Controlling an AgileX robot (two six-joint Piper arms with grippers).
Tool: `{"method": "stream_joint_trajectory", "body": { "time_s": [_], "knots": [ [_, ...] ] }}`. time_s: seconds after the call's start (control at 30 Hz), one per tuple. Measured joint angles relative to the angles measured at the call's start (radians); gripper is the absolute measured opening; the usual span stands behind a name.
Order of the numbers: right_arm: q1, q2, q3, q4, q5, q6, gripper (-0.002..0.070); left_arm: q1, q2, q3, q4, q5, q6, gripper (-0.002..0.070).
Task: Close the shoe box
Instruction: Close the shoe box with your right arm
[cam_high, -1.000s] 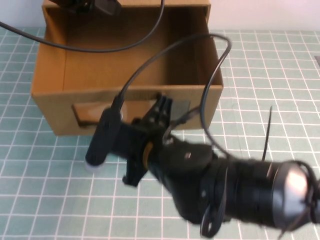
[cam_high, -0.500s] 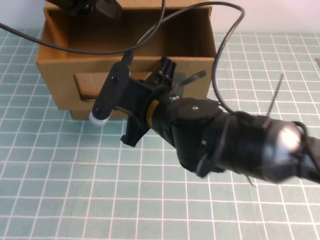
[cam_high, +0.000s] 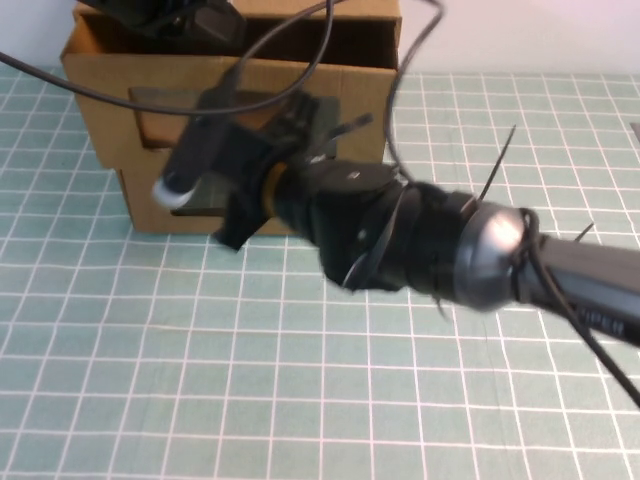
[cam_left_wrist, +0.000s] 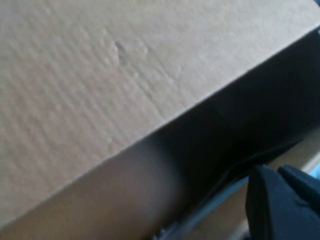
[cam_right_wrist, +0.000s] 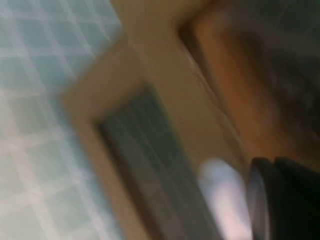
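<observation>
Green gridded mat covers the counter (cam_high: 150, 380). At its far left stands the brown cardboard shoe box (cam_high: 100, 110), its drawer nearly pushed in, the clear window (cam_right_wrist: 150, 165) in front. The right gripper (cam_high: 300, 115) presses against that front panel; whether its fingers are apart or together I cannot tell. The left gripper (cam_high: 165, 12) hangs over the box's back edge, its fingers likewise unclear

Brown cardboard shoe box (cam_high: 105, 150), black right hand (cam_high: 300, 120), teal white-gridded mat (cam_high: 150, 350).
</observation>
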Motion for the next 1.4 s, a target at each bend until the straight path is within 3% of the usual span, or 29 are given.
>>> {"method": "stream_joint_trajectory", "body": {
  "time_s": [0.2,0.43,0.77,1.4],
  "knots": [
    [-0.029,0.005,-0.003,0.014,0.011,0.0,-0.0014,0.0,0.0,0.0,0.0,-0.023,0.0,-0.0005],
    [0.02,-0.025,-0.005,0.093,0.005,-0.011,-0.0014,0.0,0.0,0.0,0.0,-0.049,0.0,-0.0005],
    [0.093,-0.027,-0.004,0.415,0.065,-0.294,-0.0014,0.0,0.0,0.0,0.011,-0.074,0.0,-0.0005],
    [-0.076,0.11,-0.123,0.435,0.007,-0.312,-0.0015,0.0,0.0,0.0,0.013,-0.078,0.0,-0.0005]
  ]
}}
